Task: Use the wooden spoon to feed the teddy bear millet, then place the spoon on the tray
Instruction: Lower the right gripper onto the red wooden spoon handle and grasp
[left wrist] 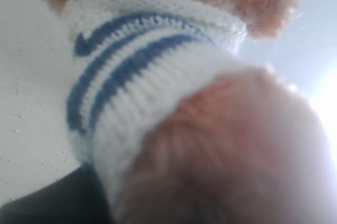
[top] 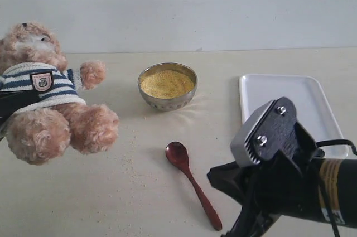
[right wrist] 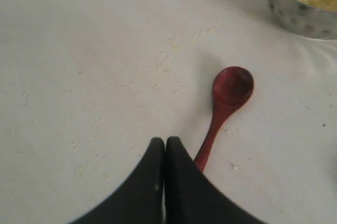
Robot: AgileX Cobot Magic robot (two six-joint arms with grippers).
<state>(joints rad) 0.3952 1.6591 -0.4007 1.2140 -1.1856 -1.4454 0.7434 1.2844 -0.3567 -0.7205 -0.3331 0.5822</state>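
In the exterior view, the teddy bear [top: 47, 97] leans well left of the steel bowl [top: 167, 103] heaped with millet [top: 166, 83]. The left hand [top: 10, 109] is clamped at its striped waist. The wooden spoon [top: 192, 184] lies on the surface [top: 111, 198] in front of the bowl, and the tray [top: 290, 100] lies to the bowl's right.

In the left wrist view, the bear's shirt and fur fill much of the frame.

In the right wrist view, the right hand [right wrist: 165, 147], fingers together and empty, hovers at the spoon's handle end, and the spoon's scoop points toward the bowl.

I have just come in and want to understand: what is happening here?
The left gripper seems to hold the bear up at its waist. The right gripper, shut and empty, hovers over the spoon, which lies on the table. The millet sits in its bowl, beside the tray.
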